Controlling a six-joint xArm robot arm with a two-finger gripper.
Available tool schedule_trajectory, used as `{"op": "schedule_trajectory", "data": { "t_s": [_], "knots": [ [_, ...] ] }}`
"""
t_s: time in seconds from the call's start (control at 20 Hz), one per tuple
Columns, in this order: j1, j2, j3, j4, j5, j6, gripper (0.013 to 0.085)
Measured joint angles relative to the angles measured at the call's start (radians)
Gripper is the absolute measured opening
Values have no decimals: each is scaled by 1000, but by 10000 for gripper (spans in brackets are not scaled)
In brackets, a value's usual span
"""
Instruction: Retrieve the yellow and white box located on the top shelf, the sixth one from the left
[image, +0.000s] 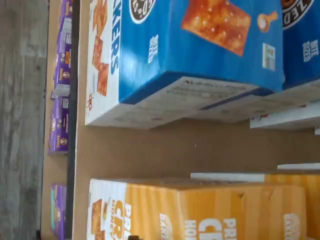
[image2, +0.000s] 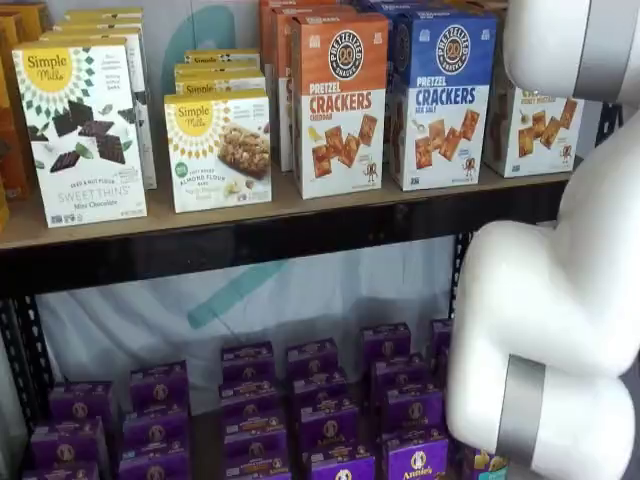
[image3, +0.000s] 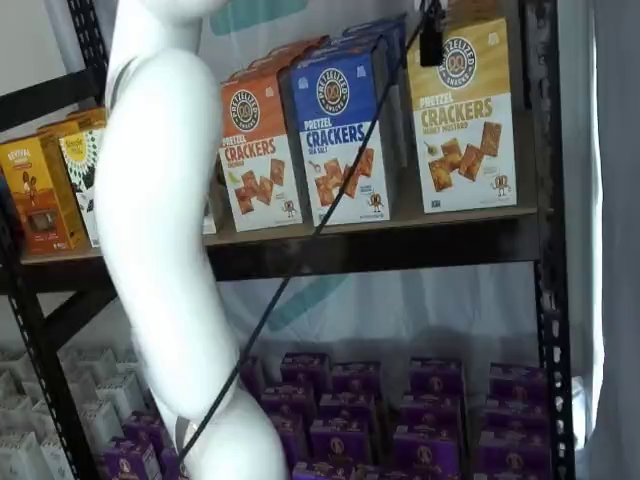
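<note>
Plainly upright, the yellow and white box (image3: 462, 115) stands at the far end of the top shelf (image3: 420, 245). Its tall axis is vertical and its broad printed face is turned to the front. On one side it stands just beside the black upright (image3: 545, 200). On the other a blue box (image3: 335, 135) stands near it, with a strip of bare board between them.

In a shelf view the gripper (image3: 432, 40) shows only as a dark tip hanging from above with a cable beside it. It sits in front of the box's upper corner, on the side nearest the blue box. From there most of the box lies below it and toward the upright.

The wrist view agrees, looking down onto the open strip of board with the blue box (image: 200, 45) along one edge and the yellow box (image: 210, 212) along the other.

No gap between the fingers can be made out, but they stand spread wide and hold nothing, since every box still rests on the board. My judgement is that the move depends on shifting sideways toward the upright until the fingers straddle the yellow box's narrow width.
</note>
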Motion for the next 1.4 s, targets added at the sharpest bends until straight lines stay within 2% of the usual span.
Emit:
{"op": "schedule_trajectory", "data": {
  "t_s": [0.5, 0.75, 1.05, 1.4],
  "knots": [
    [28, 40, -49, -61, 43, 16, 850],
    [51, 65, -91, -112, 89, 30, 850],
    [90, 82, -117, -196, 120, 42, 850],
    [115, 121, -178, -243, 178, 57, 850]
  ]
}}
